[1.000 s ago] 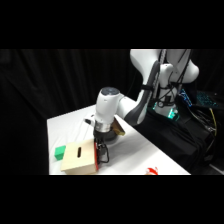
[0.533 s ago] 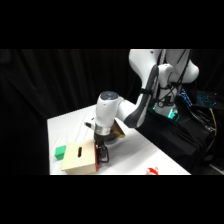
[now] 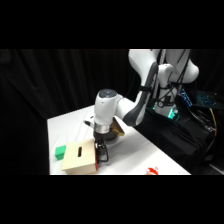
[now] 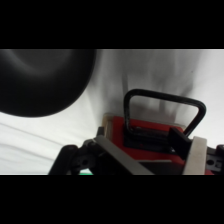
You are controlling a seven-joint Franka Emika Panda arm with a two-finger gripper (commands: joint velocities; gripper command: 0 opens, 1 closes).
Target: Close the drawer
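Orange-red drawer front (image 4: 150, 131) with black loop handle (image 4: 165, 116) now pressed nearly flush into pale wooden box (image 3: 79, 159); end effector (image 3: 101, 153) lower against it, finger spread unclear; closing almost done.

Box (image 3: 79, 159): pale wood, looks matt and smooth. Drawer (image 4: 145, 131) front is orange-red, prob. painted, flat finish w/ slight sheen; its handle (image 4: 165, 97) is black, smooth, semi-gloss, plastic or coated metal, can't tell which. Bowl (image 4: 42, 80) black, smooth, soft dull sheen. Table (image 3: 67, 125) white, matt. Arm (image 3: 145, 75) shell white glossy plastic w/ highlights. Gripper (image 4: 150, 145) parts black, matt. Green block (image 3: 61, 152) smooth, plain. Backdrop (image 3: 50, 80) black cloth, hangs in folds.
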